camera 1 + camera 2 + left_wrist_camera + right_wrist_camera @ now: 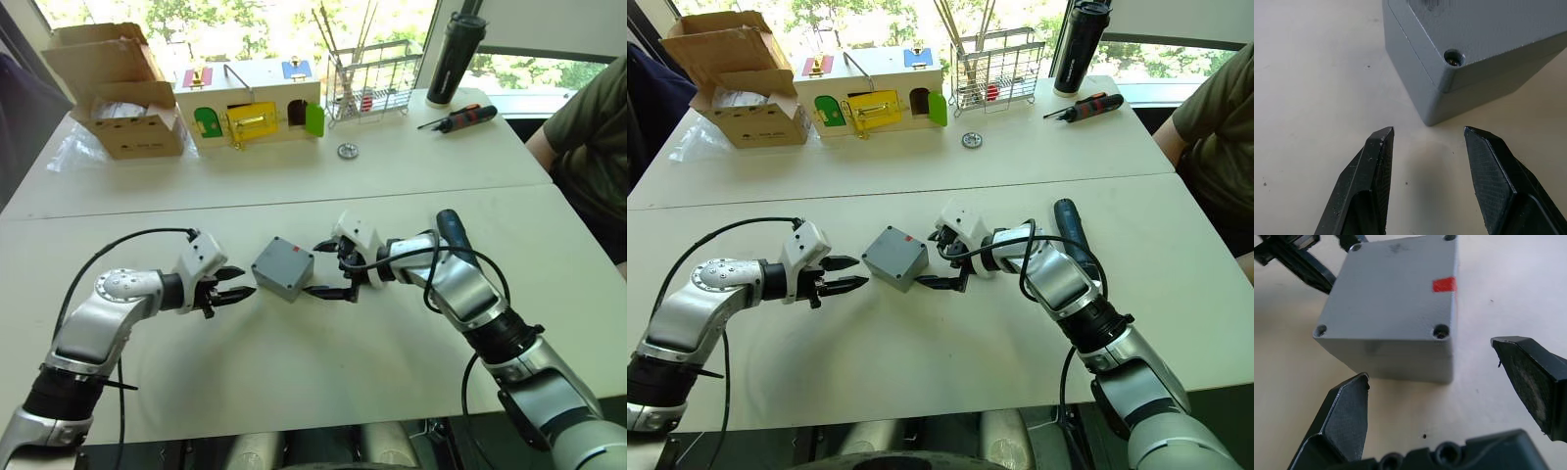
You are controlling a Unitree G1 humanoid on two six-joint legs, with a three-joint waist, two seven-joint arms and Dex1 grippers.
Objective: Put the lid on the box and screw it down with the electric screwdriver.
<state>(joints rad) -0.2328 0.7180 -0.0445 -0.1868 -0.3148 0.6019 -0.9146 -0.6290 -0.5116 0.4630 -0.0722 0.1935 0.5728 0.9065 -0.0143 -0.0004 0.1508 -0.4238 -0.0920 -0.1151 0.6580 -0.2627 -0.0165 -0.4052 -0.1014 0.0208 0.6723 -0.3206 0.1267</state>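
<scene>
The box (283, 267), a small grey square enclosure, sits on the near white table (294, 362) with the lid (1396, 289) seated on top, a seam between them, recessed holes at the lid's corners and a red mark near one edge. The left gripper (228, 285) sits just left of the box, fingers apart and holding nothing; the right gripper (328, 270) sits just right of it, fingers spread wide, likewise unladen. The left wrist view shows a screw head down one corner hole (1453, 57). The eye views show the electric screwdriver (1074, 231) lying beside the right forearm, and a wooden box (248, 101) on the far table.
</scene>
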